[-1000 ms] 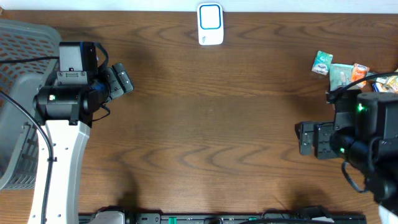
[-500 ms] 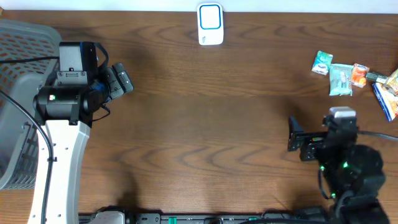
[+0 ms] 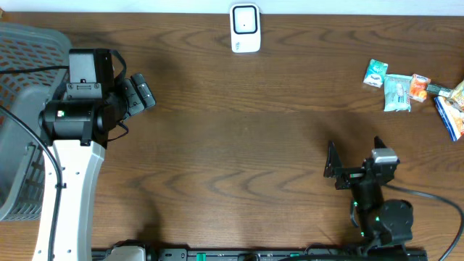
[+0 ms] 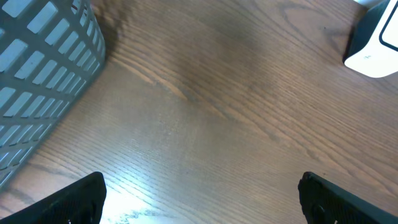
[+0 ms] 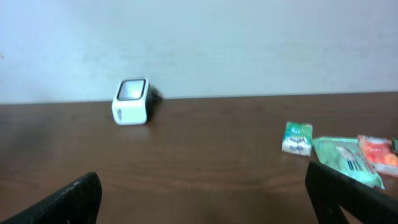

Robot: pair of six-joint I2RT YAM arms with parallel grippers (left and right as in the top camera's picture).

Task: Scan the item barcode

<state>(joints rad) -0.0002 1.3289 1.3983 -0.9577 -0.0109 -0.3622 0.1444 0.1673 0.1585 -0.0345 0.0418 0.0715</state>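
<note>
Brown wood counter [image 3: 232, 145]. Packets [image 3: 397, 93] lie clustered near its far right edge, some touching. White scanner [image 3: 245, 27] stands at the far middle, well apart from them. Low at the near edge, right jaws spread, nothing between them. Beside the basket [image 3: 22, 109], left jaws spread too, empty.

Risks, as I judge them: crowded packets, so one pinch may drag a neighbour along; thin, slick wrappers may slip; barcode side not visible, so it may end up turned away from the scanner.
</note>
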